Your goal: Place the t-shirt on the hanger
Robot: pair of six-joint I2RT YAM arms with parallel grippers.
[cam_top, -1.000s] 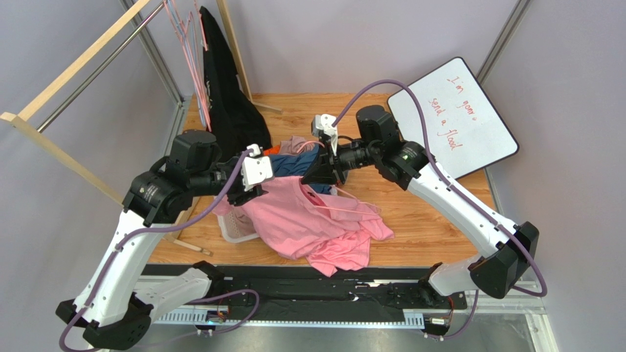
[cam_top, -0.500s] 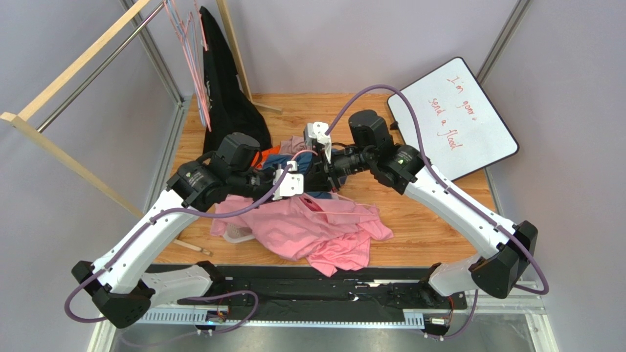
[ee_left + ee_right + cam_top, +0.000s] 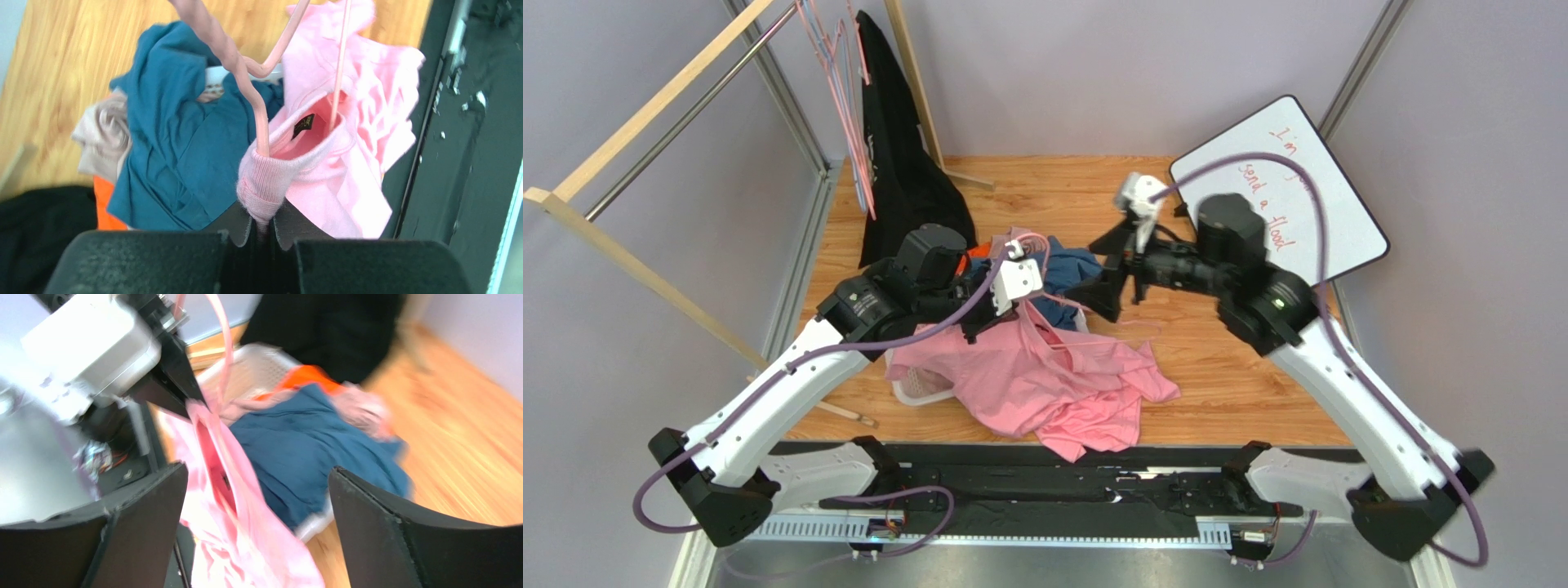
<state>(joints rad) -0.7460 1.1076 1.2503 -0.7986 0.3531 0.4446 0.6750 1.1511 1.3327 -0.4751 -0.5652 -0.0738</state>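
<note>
The wooden table (image 3: 1247, 380) carries the whole job. The pink t-shirt (image 3: 1063, 386) is the largest thing on it: most of it lies crumpled at the near middle, with its neck end raised toward my left arm. Its left edge is draped over a white basket (image 3: 918, 390). In that basket I see the blue t-shirt (image 3: 178, 141) lying with an orange piece (image 3: 104, 211) and a beige cloth (image 3: 101, 131), none of them my concern.

The hanger (image 3: 255, 107) is thin and pink. In the left wrist view its wires run away from the fingers, lengthwise along my line of sight, and two of them go down into the neck opening beside the label. I cannot tell how far in the frame sits.

The left gripper (image 3: 263, 226) is pinched tight on the ribbed collar (image 3: 261, 180), holding it up. Fabric hides whether a hanger wire is caught in the same pinch. The right gripper (image 3: 258, 478) is spread wide with nothing between its fingers. It is apart from the shirt and faces the raised collar from the right, across the basket. I judge it the free arm for the next move: reach leftward for the hanger or the far shoulder while the left holds the neck open.
</note>
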